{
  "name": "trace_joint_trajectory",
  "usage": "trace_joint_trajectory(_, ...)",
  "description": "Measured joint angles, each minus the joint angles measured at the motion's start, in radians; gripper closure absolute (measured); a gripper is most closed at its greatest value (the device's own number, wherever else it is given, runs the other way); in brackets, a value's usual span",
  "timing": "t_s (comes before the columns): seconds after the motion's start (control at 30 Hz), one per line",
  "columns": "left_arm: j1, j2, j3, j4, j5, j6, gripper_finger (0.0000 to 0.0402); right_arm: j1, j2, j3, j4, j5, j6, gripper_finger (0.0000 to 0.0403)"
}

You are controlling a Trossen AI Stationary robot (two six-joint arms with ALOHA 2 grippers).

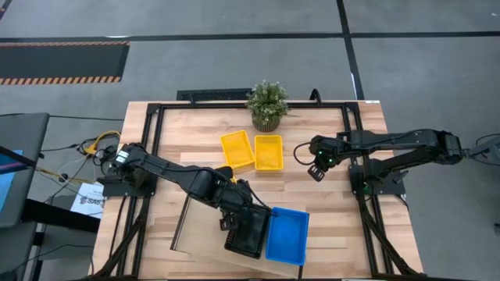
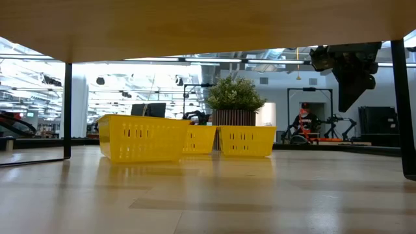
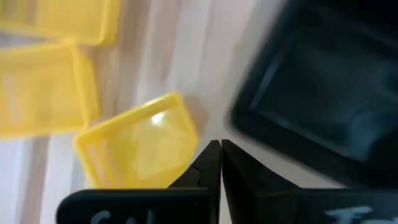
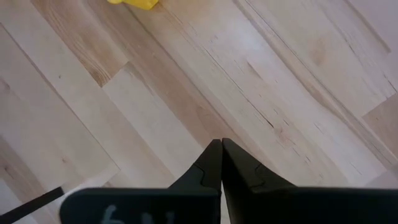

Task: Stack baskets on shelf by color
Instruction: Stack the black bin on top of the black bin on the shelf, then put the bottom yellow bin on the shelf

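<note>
Black mesh basket sat on the shelf at the near edge of the table, with the blue basket touching it on its right. The left gripper hovered just beside the black basket's far-left corner. We saw its fingers pressed together with nothing between them. In the high view we counted two yellow baskets: one tilted, one beside it, both just near of the potted plant. The left wrist view showed a further yellow basket close by the gripper.

We judged the main risk to be a collision: the closed left fingers sat so close to the black basket that a sideways move could shove it along the shelf or push the blue basket off the near edge. Shut fingers also could not take a basket rim without opening first.

The right gripper waited over bare table, right of the yellow pair, fingers shut and empty.
</note>
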Motion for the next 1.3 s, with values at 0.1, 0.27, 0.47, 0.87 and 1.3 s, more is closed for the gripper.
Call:
trace_joint_trajectory(0.1,0.019,-0.006,0.028,-0.101,-0.036,-0.054,0.0401,0.0,0.0,0.0,0.0,0.0,0.0,0.0377)
trace_joint_trajectory(0.27,0.065,-0.102,0.077,-0.179,-0.298,-0.125,0.0399,0.0,0.0,0.0,0.001,0.0,0.0,0.0377)
trace_joint_trajectory(0.47,0.208,-0.197,0.043,-0.209,-0.333,-0.119,0.0351,0.0,0.0,0.0,0.012,0.001,0.027,0.0377)
trace_joint_trajectory(0.87,0.355,-0.259,-0.462,0.12,-0.134,-0.088,0.0208,0.0,0.0,0.0,0.027,0.003,0.057,0.0377)
trace_joint_trajectory(1.3,0.461,-0.326,-0.854,0.518,0.1,-0.058,0.0141,0.0,0.0,0.0,0.027,0.004,0.056,0.0377)
